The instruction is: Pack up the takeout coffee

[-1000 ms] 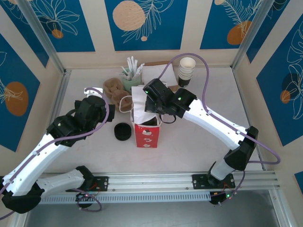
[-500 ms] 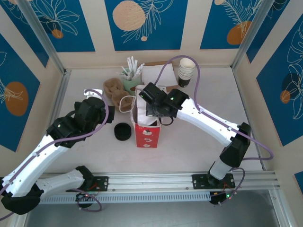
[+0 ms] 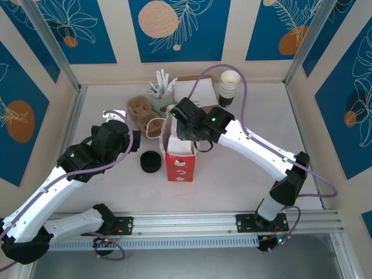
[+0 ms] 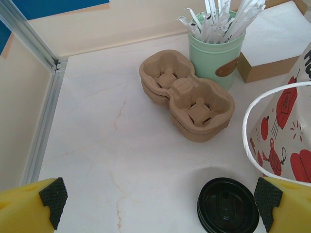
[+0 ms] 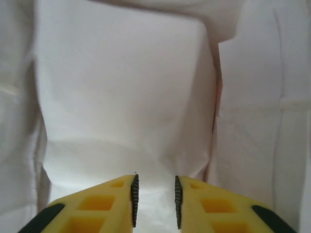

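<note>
top view: right gripper (image 3: pixel 185 136) at the open mouth of the red bag (image 3: pixel 179 164), turned slightly since half a second ago. left gripper (image 3: pixel 131 140) near the stack of black lids (image 3: pixel 150 161), both unmoved. takeout coffee: whereabouts cannot be told.

left wrist view: fingers (image 4: pixel 48 196) spread wide, nothing between. lid stack and the bag's white handle (image 4: pixel 249 127) just ahead. pulp cup carriers (image 4: pixel 187 94) and green pot of stirrers (image 4: pixel 216 56) beyond.

right wrist view: fingers (image 5: pixel 119 204) drawn close, a narrow gap left, gripping nothing. white napkins in the bag directly ahead.
</note>
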You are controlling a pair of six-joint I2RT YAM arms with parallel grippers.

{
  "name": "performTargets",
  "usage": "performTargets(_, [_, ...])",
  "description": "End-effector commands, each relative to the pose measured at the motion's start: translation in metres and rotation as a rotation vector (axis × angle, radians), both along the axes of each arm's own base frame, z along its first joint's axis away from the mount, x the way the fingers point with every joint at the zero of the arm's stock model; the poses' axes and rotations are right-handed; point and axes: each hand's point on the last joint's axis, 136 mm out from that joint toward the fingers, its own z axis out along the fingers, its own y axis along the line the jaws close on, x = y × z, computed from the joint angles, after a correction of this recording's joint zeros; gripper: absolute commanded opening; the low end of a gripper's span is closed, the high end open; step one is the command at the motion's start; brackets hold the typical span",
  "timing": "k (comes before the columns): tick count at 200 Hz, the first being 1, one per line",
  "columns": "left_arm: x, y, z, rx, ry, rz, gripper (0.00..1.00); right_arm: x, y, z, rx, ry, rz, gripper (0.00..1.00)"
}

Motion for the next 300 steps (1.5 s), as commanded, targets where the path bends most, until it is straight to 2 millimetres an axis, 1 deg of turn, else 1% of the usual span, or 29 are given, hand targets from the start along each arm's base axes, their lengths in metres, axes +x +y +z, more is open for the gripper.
performTargets(1, [0.0,0.0,0.007,-0.041,-0.022,0.004,1.0,-0.003,0.002,0.026,0.035,-0.04,0.026,0.33])
performTargets(69, [0.001,0.0,0.01,-0.044,-0.03,0.005,1.0,-0.002,0.008,0.071,0.104,-0.139,0.1,0.33])
performTargets(96, [0.003,-0.001,0.016,-0.047,-0.046,0.006,1.0,-0.002,0.004,0.093,0.128,-0.202,0.125,0.33])
performTargets(109, [0.004,-0.002,0.02,-0.048,-0.055,0.004,1.0,-0.003,0.0,0.106,0.145,-0.242,0.131,0.34])
performTargets(144, [0.009,-0.002,0.032,-0.042,-0.096,0.009,1.0,-0.001,-0.022,0.138,0.172,-0.344,0.119,0.38])
performTargets(168, [0.014,-0.001,0.042,-0.041,-0.142,0.021,1.0,0.0,-0.047,0.158,0.177,-0.426,0.1,0.42])
performTargets(189, [0.019,-0.001,0.05,-0.033,-0.186,0.029,1.0,0.001,-0.071,0.164,0.17,-0.477,0.075,0.45])
performTargets(211, [0.025,-0.001,0.055,-0.024,-0.23,0.029,1.0,0.003,-0.098,0.161,0.159,-0.501,0.031,0.49])
performTargets(219, [0.027,-0.001,0.056,-0.015,-0.249,0.021,1.0,0.004,-0.112,0.159,0.155,-0.509,-0.002,0.5])
performTargets(233, [0.03,0.004,0.054,-0.001,-0.278,0.033,1.0,0.004,-0.134,0.149,0.142,-0.514,-0.051,0.5])
performTargets(234, [0.031,0.004,0.055,-0.003,-0.283,0.035,1.0,0.004,-0.137,0.148,0.142,-0.516,-0.061,0.51])
performTargets(242, [0.033,0.007,0.051,0.004,-0.292,0.035,1.0,0.005,-0.149,0.144,0.136,-0.524,-0.09,0.54])
performTargets(243, [0.033,0.007,0.051,0.003,-0.295,0.035,1.0,0.005,-0.152,0.14,0.131,-0.522,-0.099,0.55])
performTargets(254, [0.036,0.015,0.047,0.008,-0.314,0.052,1.0,0.005,-0.169,0.132,0.129,-0.534,-0.139,0.57])
performTargets(255, [0.036,0.015,0.047,0.006,-0.316,0.054,1.0,0.005,-0.172,0.128,0.126,-0.533,-0.146,0.57])
performTargets(266, [0.041,0.026,0.038,0.01,-0.324,0.089,1.0,0.006,-0.187,0.118,0.117,-0.545,-0.177,0.61])
performTargets(269, [0.042,0.028,0.036,0.009,-0.326,0.092,1.0,0.006,-0.192,0.112,0.111,-0.545,-0.182,0.63])
performTargets(272, [0.044,0.031,0.033,0.008,-0.329,0.099,1.0,0.006,-0.195,0.111,0.11,-0.55,-0.186,0.64])
performTargets(273, [0.044,0.033,0.032,0.01,-0.328,0.102,1.0,0.007,-0.197,0.107,0.105,-0.55,-0.189,0.65])
performTargets(280, [0.047,0.037,0.025,0.007,-0.333,0.11,1.0,0.008,-0.207,0.098,0.091,-0.553,-0.205,0.67])
performTargets(283, [0.049,0.042,0.021,0.006,-0.335,0.126,1.0,0.009,-0.211,0.093,0.082,-0.552,-0.214,0.69])
performTargets(286, [0.051,0.045,0.018,0.003,-0.338,0.134,1.0,0.009,-0.214,0.093,0.08,-0.559,-0.22,0.69])
performTargets(289, [0.052,0.048,0.014,0.0,-0.339,0.142,1.0,0.01,-0.218,0.088,0.07,-0.56,-0.227,0.7])
performTargets(290, [0.053,0.049,0.013,0.0,-0.34,0.145,1.0,0.012,-0.221,0.083,0.063,-0.558,-0.234,0.71])
performTargets(292, [0.054,0.051,0.011,-0.004,-0.343,0.151,1.0,0.012,-0.222,0.081,0.06,-0.558,-0.236,0.72])
performTargets(295, [0.055,0.055,0.007,-0.005,-0.344,0.16,1.0,0.013,-0.227,0.078,0.048,-0.563,-0.244,0.74])
performTargets(298, [0.057,0.058,0.002,-0.006,-0.346,0.169,1.0,0.015,-0.232,0.069,0.034,-0.56,-0.255,0.77])
performTargets(300, [0.058,0.06,0.0,-0.007,-0.348,0.174,1.0,0.016,-0.233,0.069,0.031,-0.563,-0.26,0.78])
